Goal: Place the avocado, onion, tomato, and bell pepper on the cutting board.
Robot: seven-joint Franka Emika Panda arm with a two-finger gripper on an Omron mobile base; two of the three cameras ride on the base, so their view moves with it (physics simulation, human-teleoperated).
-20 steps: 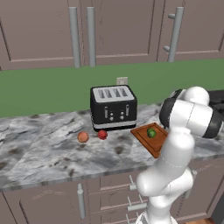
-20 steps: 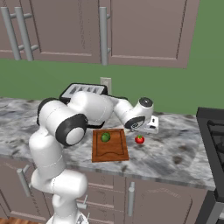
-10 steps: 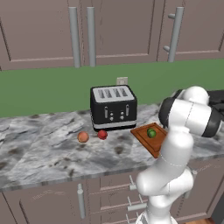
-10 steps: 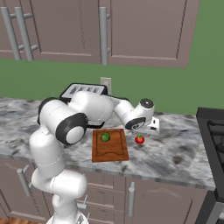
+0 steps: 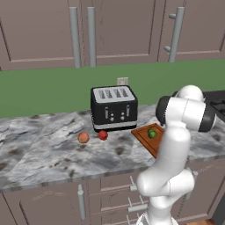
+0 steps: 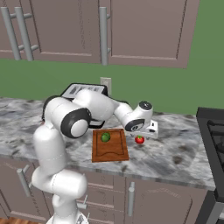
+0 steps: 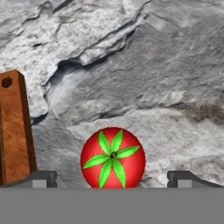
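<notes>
The tomato, a round red fruit with a green star-shaped top, lies on the marble counter just right of the cutting board. My gripper hangs over it, open, one fingertip on each side and neither touching. From the right base view the gripper sits directly above the tomato. The green avocado rests on the board's far end. The orange-tan onion and the red bell pepper lie side by side in front of the toaster, left of the cutting board. The cutting board's edge shows at the left.
A black toaster stands at the back of the counter behind the board. A stove borders the counter on the right. Cabinets hang above, and the counter's front edge runs just below the board.
The hand has come down a little toward the tomato. The jaws stay wide apart, and nothing on the counter has moved.
</notes>
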